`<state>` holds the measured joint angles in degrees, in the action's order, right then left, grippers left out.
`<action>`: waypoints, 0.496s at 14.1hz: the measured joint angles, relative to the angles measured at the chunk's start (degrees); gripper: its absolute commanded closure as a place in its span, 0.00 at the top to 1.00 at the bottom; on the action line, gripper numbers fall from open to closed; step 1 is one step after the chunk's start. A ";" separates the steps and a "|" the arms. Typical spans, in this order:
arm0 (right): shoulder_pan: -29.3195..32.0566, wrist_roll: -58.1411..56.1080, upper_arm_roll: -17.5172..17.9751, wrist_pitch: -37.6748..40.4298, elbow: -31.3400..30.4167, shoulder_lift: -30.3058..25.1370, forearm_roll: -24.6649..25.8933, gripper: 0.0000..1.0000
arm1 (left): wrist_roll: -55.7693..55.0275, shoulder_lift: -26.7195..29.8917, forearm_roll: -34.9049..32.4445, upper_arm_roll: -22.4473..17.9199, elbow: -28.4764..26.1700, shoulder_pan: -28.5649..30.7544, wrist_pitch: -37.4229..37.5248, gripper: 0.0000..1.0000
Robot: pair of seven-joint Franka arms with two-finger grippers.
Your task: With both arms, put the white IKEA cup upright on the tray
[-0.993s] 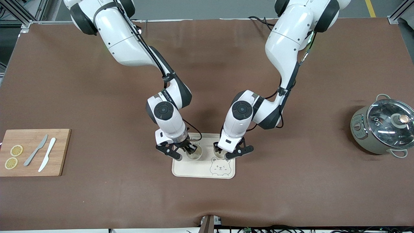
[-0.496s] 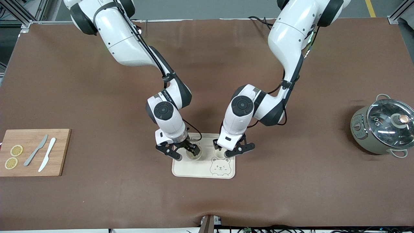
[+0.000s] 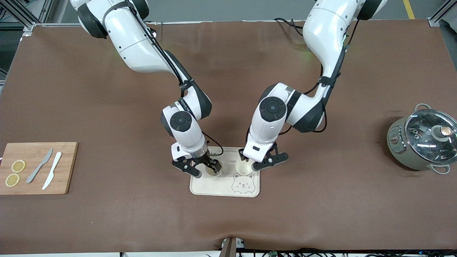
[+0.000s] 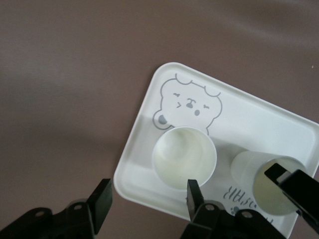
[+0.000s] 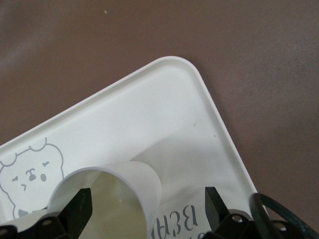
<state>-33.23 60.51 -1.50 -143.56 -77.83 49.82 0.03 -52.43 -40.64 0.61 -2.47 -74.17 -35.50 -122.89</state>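
Two white cups stand upright on the bear-faced tray (image 3: 214, 187) near the middle of the brown surface (image 3: 321, 214), the left pincer (image 3: 257, 162) open above one cup (image 3: 244, 168) and the right pincer (image 3: 204, 168) spread wide, straddling the other cup (image 3: 214, 169) without gripping it.

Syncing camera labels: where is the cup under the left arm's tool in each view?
Front view: the cup stands upright on the tray, just above the bear face, under the left tool.
Left wrist view: centre frame, between the open fingers.
Right wrist view: not in it; the cup there is the other one, under the open right tool.
Shared landmark: the bear face.
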 measured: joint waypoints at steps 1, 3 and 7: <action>0.00 0.00 0.00 0.68 0.19 -0.10 0.00 1.00 | 0.96 1.51 0.00 -0.09 0.04 0.29 2.16 0.68; -0.02 0.00 0.00 2.91 0.65 -0.69 0.01 1.00 | 3.06 4.38 0.00 -0.17 0.06 1.40 6.07 0.68; -0.11 -0.01 0.05 10.20 1.04 -4.94 0.02 1.00 | 9.74 8.28 0.00 -0.18 0.05 5.11 12.24 0.67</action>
<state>-33.35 60.50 -1.46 -133.37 -76.78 44.88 0.04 -42.69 -32.35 0.61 -2.65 -74.12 -30.39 -110.66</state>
